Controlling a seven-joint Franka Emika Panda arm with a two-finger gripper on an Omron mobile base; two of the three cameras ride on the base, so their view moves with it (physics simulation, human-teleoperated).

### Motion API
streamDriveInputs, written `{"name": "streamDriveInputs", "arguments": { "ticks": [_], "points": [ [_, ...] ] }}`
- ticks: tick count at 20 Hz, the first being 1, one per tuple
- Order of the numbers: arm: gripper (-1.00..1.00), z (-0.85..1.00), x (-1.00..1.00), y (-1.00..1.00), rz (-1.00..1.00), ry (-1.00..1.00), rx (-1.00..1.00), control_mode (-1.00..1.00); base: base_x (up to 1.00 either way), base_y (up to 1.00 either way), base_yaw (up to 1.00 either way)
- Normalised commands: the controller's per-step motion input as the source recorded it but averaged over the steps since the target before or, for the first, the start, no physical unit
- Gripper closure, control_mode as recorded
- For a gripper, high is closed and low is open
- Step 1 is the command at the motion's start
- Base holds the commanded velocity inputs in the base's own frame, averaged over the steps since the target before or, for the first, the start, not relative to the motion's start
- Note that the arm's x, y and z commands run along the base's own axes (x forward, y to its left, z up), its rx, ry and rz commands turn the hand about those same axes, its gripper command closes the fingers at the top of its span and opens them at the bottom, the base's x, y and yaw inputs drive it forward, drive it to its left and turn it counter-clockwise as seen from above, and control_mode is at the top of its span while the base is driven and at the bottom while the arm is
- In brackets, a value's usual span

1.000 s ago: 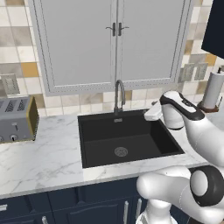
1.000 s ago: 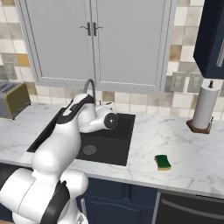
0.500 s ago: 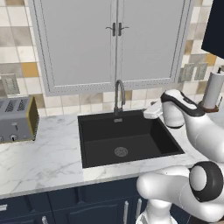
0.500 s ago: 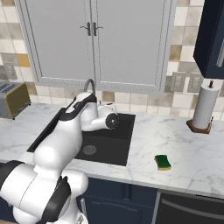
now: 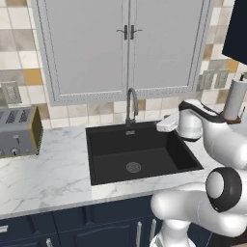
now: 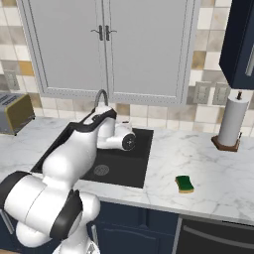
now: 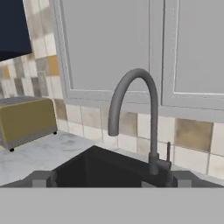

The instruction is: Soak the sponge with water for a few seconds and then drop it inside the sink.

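My gripper, fingers spread and empty, faces the dry faucet; its lever needs turning first. The sponge waits untouched.

A grey toaster stands on the white marble desk at the left. A paper towel roll stands upright at the right, under a navy cabinet.

The arm hides the sink's left and middle in the right base view (its drain peeks out below). The toaster is cut by the left edge; the paper towel roll by the right edge.
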Motion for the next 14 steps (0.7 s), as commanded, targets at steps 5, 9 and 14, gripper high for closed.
{"name": "streamDriveInputs", "arguments": {
  "ticks": [5, 9, 14],
  "points": [
    [-1.00, -0.10, 0.15, 0.10, 0.00, 0.02, 0.05, -1.00, 0.00, 0.00, 0.00],
    [-1.00, 0.00, 0.10, 0.01, 0.00, 0.00, 0.00, -1.00, 0.00, 0.00, 0.00],
    [-1.00, 0.00, 0.13, 0.00, 0.00, -0.01, 0.00, -1.00, 0.00, 0.00, 0.00]
  ]
}}
